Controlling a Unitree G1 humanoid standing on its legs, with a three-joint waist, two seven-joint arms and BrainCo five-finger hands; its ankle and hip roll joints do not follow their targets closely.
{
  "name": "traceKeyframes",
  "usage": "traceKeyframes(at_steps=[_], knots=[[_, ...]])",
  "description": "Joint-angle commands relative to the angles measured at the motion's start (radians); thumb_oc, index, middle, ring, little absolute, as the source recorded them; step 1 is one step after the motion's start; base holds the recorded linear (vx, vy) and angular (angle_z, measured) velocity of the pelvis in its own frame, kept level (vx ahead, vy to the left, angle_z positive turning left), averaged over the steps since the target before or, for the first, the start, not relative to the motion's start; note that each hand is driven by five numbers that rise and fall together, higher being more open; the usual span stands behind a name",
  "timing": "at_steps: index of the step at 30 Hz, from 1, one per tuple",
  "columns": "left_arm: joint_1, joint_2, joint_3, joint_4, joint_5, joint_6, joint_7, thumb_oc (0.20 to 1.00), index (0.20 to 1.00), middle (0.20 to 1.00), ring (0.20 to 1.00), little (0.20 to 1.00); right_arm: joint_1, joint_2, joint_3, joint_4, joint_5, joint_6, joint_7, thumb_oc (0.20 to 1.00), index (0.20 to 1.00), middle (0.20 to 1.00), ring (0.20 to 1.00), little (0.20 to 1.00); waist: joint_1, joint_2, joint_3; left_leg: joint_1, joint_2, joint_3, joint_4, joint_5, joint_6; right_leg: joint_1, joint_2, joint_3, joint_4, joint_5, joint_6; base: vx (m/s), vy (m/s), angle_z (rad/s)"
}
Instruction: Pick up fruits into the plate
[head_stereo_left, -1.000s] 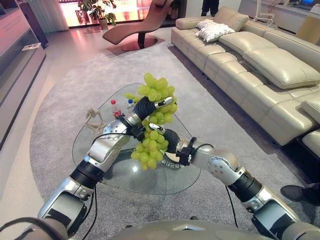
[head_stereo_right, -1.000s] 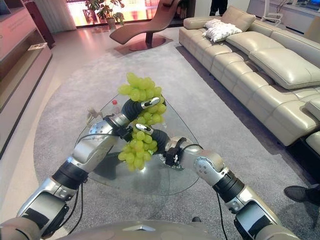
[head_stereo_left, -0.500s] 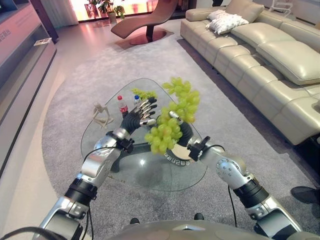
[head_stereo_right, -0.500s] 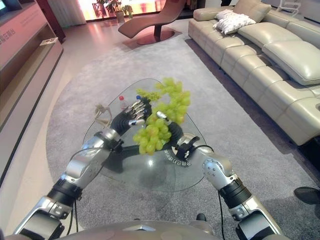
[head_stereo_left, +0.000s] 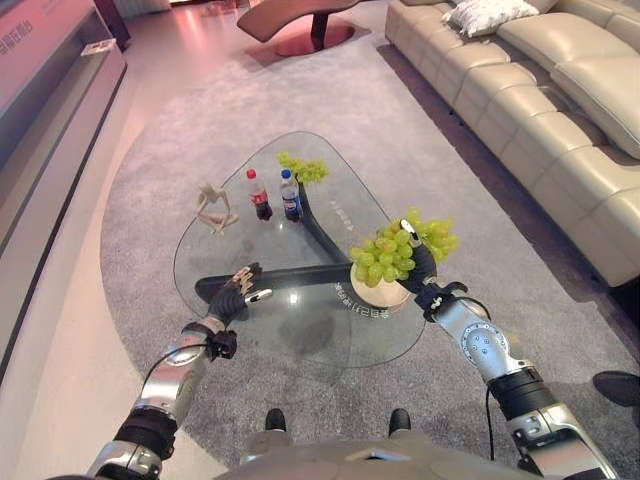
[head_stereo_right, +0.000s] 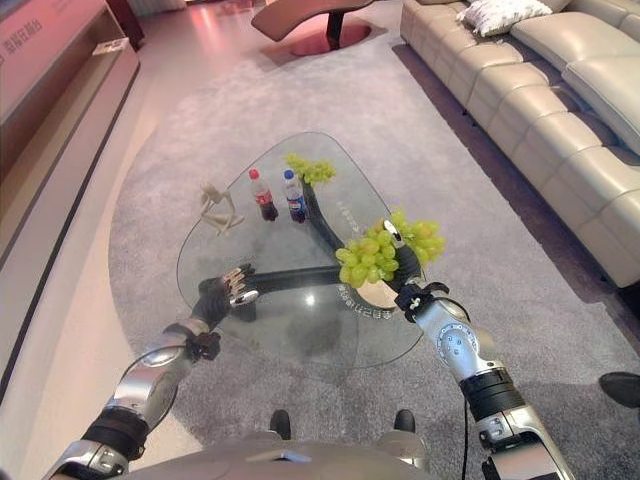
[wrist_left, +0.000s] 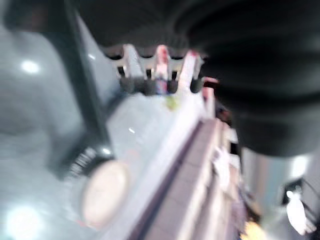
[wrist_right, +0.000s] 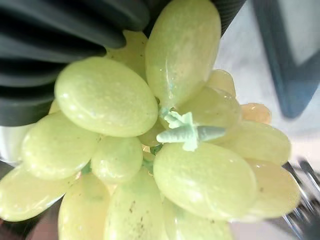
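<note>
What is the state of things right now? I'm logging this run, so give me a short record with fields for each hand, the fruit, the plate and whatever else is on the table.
right hand: curled round a green grape bunch, holding it over the plate
left hand: empty, fingers relaxed, above the near left part of the table
plate: pale, near right part of the glass table
second grape bunch: lying at the far edge
bottles: two, upright, side by side
figurine: pale, left of the bottles
</note>
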Motion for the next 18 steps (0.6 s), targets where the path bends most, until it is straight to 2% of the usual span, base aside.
traceKeyframes(at_steps=[1, 2, 3, 5, 6, 7, 8, 10, 13, 18], knots=[[-0.106, 0.017, 0.020, 0.083, 0.025, -0.045, 0.103, 1.000, 1.000, 1.000, 1.000, 1.000, -0.122, -0.039, -0.060, 0.023, -0.100, -0.110, -0.051, 0.200, 0.200, 0.200, 0.200, 0.200, 0.014, -0.030, 0.078, -0.029, -0.054, -0.025, 0.047, -0.127, 0.030, -0.001, 0.024, -0.011, 0.108, -0.152, -0.045, -0.21, -0.004, 0.08], [-0.124, 0.006, 0.017, 0.124, 0.024, -0.038, 0.136, 1.000, 1.000, 1.000, 1.000, 1.000, -0.148, -0.048, -0.060, 0.076, -0.166, -0.123, -0.072, 0.200, 0.200, 0.200, 0.200, 0.200, 0.017, -0.029, 0.098, -0.047, -0.058, -0.032, 0.050, -0.124, 0.031, -0.018, 0.026, -0.009, 0.117, -0.154, -0.046, -0.16, -0.007, 0.10], [-0.125, 0.006, 0.017, 0.125, 0.024, -0.038, 0.136, 1.000, 1.000, 1.000, 1.000, 1.000, -0.150, -0.048, -0.060, 0.077, -0.167, -0.123, -0.071, 0.200, 0.200, 0.200, 0.200, 0.200, 0.017, -0.029, 0.099, -0.048, -0.058, -0.033, 0.051, -0.125, 0.031, -0.019, 0.026, -0.009, 0.118, -0.155, -0.046, -0.22, -0.021, 0.11], [-0.177, -0.007, 0.000, 0.220, 0.054, -0.013, 0.192, 1.000, 1.000, 1.000, 1.000, 1.000, -0.250, -0.103, -0.039, 0.229, -0.260, -0.143, -0.114, 0.200, 0.200, 0.200, 0.200, 0.200, 0.030, -0.027, 0.162, -0.099, -0.067, -0.056, 0.057, -0.113, 0.033, -0.068, 0.031, -0.007, 0.140, -0.156, -0.053, -0.21, -0.037, 0.06], [-0.178, -0.007, 0.000, 0.220, 0.054, -0.013, 0.192, 1.000, 1.000, 1.000, 1.000, 1.000, -0.250, -0.103, -0.039, 0.229, -0.260, -0.143, -0.114, 0.200, 0.200, 0.200, 0.200, 0.200, 0.029, -0.027, 0.163, -0.100, -0.067, -0.056, 0.057, -0.113, 0.033, -0.068, 0.031, -0.007, 0.141, -0.156, -0.053, -0.13, -0.044, 0.10], [-0.192, -0.014, -0.003, 0.271, 0.082, -0.019, 0.211, 1.000, 1.000, 1.000, 1.000, 1.000, -0.290, -0.138, -0.036, 0.311, -0.363, -0.192, -0.123, 0.200, 0.200, 0.200, 0.200, 0.200, 0.039, -0.024, 0.191, -0.121, -0.075, -0.068, 0.059, -0.109, 0.036, -0.089, 0.035, -0.008, 0.152, -0.158, -0.057, -0.11, -0.044, 0.12], [-0.198, -0.020, -0.005, 0.306, 0.086, -0.021, 0.231, 1.000, 1.000, 1.000, 1.000, 1.000, -0.324, -0.170, -0.031, 0.368, -0.419, -0.210, -0.129, 0.200, 0.200, 0.200, 0.200, 0.200, 0.048, -0.020, 0.213, -0.136, -0.082, -0.077, 0.059, -0.105, 0.038, -0.105, 0.037, -0.010, 0.158, -0.157, -0.060, -0.12, -0.058, 0.18], [-0.198, -0.025, -0.002, 0.340, 0.083, -0.020, 0.251, 1.000, 1.000, 1.000, 1.000, 1.000, -0.351, -0.190, -0.035, 0.419, -0.449, -0.211, -0.138, 0.200, 0.200, 0.200, 0.200, 0.200, 0.056, -0.015, 0.233, -0.151, -0.089, -0.085, 0.062, -0.104, 0.041, -0.120, 0.039, -0.011, 0.166, -0.158, -0.064, -0.06, -0.041, 0.19], [-0.192, -0.027, 0.019, 0.449, 0.123, -0.044, 0.294, 1.000, 1.000, 1.000, 1.000, 1.000, -0.439, -0.258, -0.017, 0.560, -0.609, -0.234, -0.160, 0.200, 0.200, 0.200, 0.200, 0.200, 0.085, -0.004, 0.302, -0.220, -0.116, -0.108, 0.101, -0.100, 0.047, -0.181, 0.043, -0.020, 0.210, -0.164, -0.075, -0.09, -0.049, 0.11], [-0.171, -0.028, 0.017, 0.495, 0.154, -0.069, 0.311, 1.000, 1.000, 1.000, 1.000, 1.000, -0.510, -0.320, 0.017, 0.608, -0.716, -0.225, -0.180, 0.200, 0.200, 0.200, 0.200, 0.200, 0.108, 0.013, 0.366, -0.295, -0.136, -0.127, 0.159, -0.095, 0.056, -0.254, 0.041, -0.031, 0.274, -0.170, -0.084, -0.06, -0.047, 0.15]])
